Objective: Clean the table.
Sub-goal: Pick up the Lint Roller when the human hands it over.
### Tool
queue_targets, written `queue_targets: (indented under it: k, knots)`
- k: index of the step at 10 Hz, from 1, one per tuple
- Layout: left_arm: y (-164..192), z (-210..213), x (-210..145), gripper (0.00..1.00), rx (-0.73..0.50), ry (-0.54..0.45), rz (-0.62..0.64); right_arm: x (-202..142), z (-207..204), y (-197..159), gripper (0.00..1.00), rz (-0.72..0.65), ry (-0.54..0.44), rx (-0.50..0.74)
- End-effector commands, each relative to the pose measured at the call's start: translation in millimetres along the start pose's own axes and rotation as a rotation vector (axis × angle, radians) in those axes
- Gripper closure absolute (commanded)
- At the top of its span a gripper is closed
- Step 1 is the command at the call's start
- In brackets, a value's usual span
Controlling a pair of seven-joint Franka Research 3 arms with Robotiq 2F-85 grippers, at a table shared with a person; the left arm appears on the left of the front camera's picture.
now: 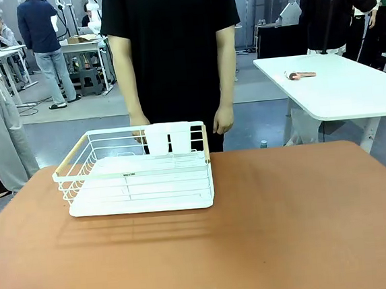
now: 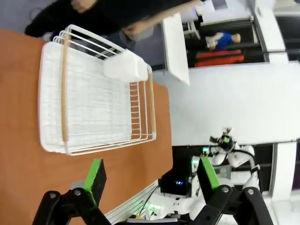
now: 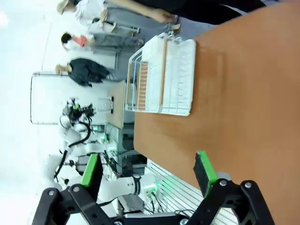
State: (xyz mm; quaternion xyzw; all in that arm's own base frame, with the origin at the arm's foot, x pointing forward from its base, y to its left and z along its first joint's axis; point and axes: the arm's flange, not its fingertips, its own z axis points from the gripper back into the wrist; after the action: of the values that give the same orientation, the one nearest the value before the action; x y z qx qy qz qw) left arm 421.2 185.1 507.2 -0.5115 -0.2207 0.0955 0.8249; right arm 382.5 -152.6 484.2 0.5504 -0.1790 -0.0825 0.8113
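1. Left gripper (image 2: 152,180): your two green-padded fingers stand spread wide with nothing between them. The gripper hangs over an edge of the table (image 1: 287,217), well apart from everything on it.
2. Right gripper (image 3: 147,176): it is likewise spread and empty, poised over the table's edge in its own wrist view.
3. Table: the reddish-brown top spans the front view from side to side, directly before you.
4. Dish rack (image 1: 138,173): a white wire basket with pale wooden rails stands upright on the left half of the table, near the far edge. A white cup holder (image 1: 167,138) hangs on its far rim. The rack appears to hold nothing else.
5. Person (image 1: 171,45): the person stands at the far side in a black shirt, and one hand (image 1: 223,121) hangs just beside the rack's far corner, apparently not touching it.
6. Progress: judge the task as barely begun or nearly finished, since the rack is the one object you can see on the top. No spills or crumbs show. Removing the rack seems to be what is left.
7. Writing: no brand or label can be read. A pale strip inside the rack is too small to tell.
8. Background: a white-topped table (image 1: 336,84) stands behind on the right.
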Motion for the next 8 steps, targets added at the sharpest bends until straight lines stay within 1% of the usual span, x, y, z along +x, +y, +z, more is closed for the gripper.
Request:
queue_targets:
  k: [1,3,4,5,6,7,8]
  knots:
    - [5,19,15,0.0,-0.007,-0.038,0.084,14,14,-8,0.0,-0.035,-0.011,0.014]
    - [9,28,18,0.0,-0.024,-0.103,0.103,15,18,-14,0.0,-0.056,-0.035,0.033]
    - [9,27,18,0.0,-0.004,-0.108,0.102,14,13,-13,0.0,-0.057,-0.031,0.029]
    - [8,23,17,0.0,0.01,-0.085,0.098,13,8,-13,0.0,-0.06,-0.025,0.027]
    - [6,16,15,0.0,0.04,-0.044,0.06,12,2,-11,0.0,-0.054,-0.018,0.025]
    - [13,27,14,0.0,0.001,-0.08,0.093,14,14,-18,0.0,-0.066,-0.025,0.019]
    - [13,27,14,0.0,0.001,-0.08,0.093,14,14,-18,0.0,-0.066,-0.025,0.019]
